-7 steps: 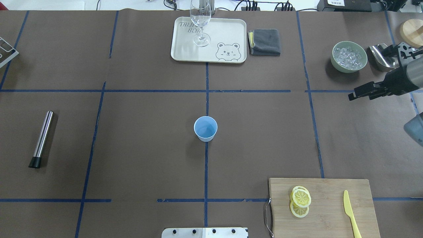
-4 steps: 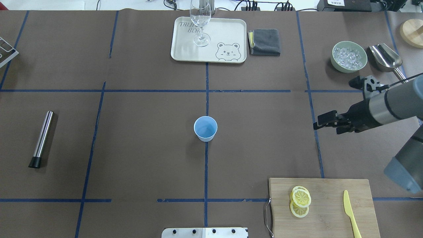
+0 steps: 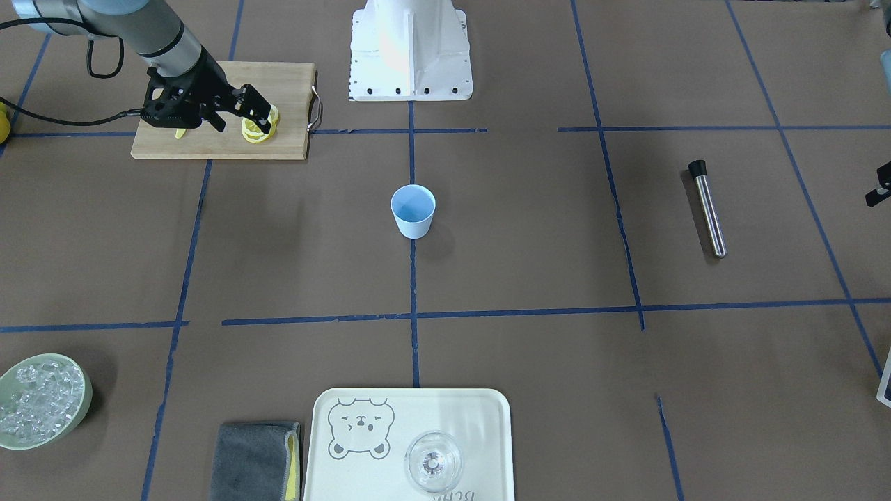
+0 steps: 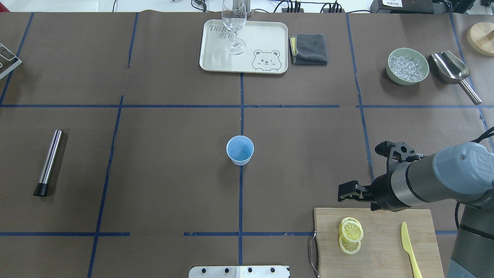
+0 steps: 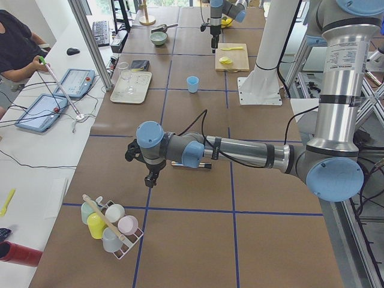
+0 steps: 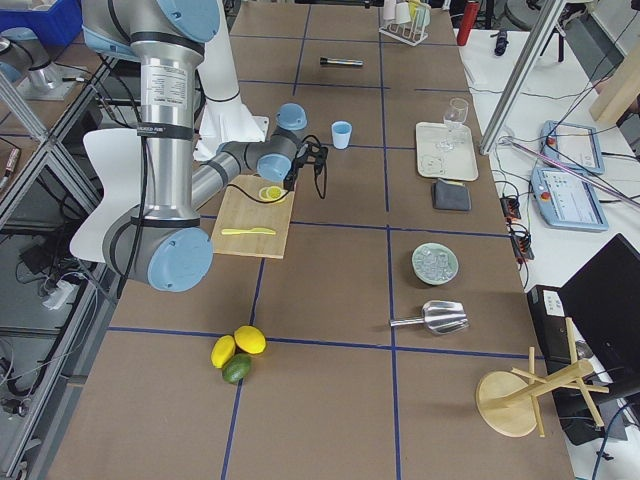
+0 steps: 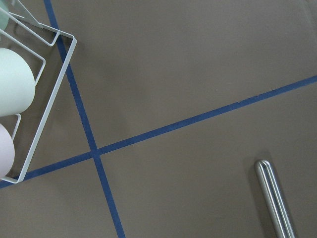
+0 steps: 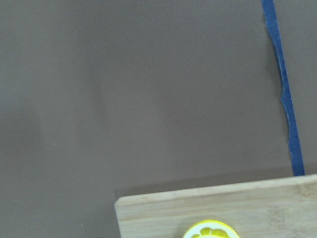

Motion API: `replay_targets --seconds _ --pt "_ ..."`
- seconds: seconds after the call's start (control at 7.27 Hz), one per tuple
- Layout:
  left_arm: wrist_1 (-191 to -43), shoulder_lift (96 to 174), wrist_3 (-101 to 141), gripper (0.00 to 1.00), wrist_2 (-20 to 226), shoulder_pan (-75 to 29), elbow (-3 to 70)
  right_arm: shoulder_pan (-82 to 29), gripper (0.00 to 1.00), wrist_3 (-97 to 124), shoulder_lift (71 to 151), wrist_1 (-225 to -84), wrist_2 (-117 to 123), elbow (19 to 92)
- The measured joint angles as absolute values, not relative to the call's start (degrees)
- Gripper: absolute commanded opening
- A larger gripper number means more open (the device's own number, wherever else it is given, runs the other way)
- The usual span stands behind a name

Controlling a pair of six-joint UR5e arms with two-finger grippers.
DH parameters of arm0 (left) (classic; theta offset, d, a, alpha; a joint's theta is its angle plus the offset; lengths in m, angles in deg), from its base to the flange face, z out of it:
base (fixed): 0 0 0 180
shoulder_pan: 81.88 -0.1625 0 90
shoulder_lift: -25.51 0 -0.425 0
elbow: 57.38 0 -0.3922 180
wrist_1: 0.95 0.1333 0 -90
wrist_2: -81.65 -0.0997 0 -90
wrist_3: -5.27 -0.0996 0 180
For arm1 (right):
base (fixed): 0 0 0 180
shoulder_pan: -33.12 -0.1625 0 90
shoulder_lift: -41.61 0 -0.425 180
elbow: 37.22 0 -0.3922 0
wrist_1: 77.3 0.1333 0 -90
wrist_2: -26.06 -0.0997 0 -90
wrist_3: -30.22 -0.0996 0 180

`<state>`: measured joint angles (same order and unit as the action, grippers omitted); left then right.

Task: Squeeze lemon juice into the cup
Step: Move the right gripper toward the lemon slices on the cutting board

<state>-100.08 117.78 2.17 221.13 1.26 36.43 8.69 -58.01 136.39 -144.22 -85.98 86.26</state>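
The lemon [image 4: 351, 231] lies as a small overlapping pile of thin yellow slices on the wooden cutting board [image 4: 386, 220] at the near right. One slice's rim [image 8: 210, 229] peeks in at the bottom of the right wrist view. My right gripper [image 4: 342, 194] hovers over the board's far edge, just beyond the slices, open and holding nothing. It is also seen from the front [image 3: 263, 110]. The light-blue cup [image 4: 240, 150] stands upright at the table's centre, apart from both arms. My left gripper [image 5: 149, 181] hangs over the far left of the table, open and holding nothing.
A yellow knife [image 4: 410, 247] lies on the board's right side. At the back are a tray [image 4: 206, 58] with a clear glass [image 4: 234, 27], a grey cloth [image 4: 308, 49], a bowl of ice [image 4: 397, 80] and a metal scoop [image 4: 451, 69]. A steel muddler [image 4: 49, 162] lies at the left, near a cup rack [image 5: 111, 228].
My right arm has swept from the back right beside the ice bowl, toward the near side, down to the far edge of the cutting board. The cup and the slices have not moved.
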Motion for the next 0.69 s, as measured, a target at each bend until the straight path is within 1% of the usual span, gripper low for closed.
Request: replay_targets --seconds 0.28,0.41,0.69 --pt "-100.09 117.73 2.19 1.0 221.16 1.26 36.51 17.56 1.0 -59.3 139.5 -145.43 -77.11 87.86" --pt "-100.09 117.71 2.2 1.0 221.19 1.26 36.54 19.94 0.99 -59.89 139.84 -145.56 -74.92 87.69" --pt "-100.12 117.71 2.2 1.0 221.22 1.26 36.57 21.26 0.99 -60.25 139.96 -145.69 -73.72 86.68"
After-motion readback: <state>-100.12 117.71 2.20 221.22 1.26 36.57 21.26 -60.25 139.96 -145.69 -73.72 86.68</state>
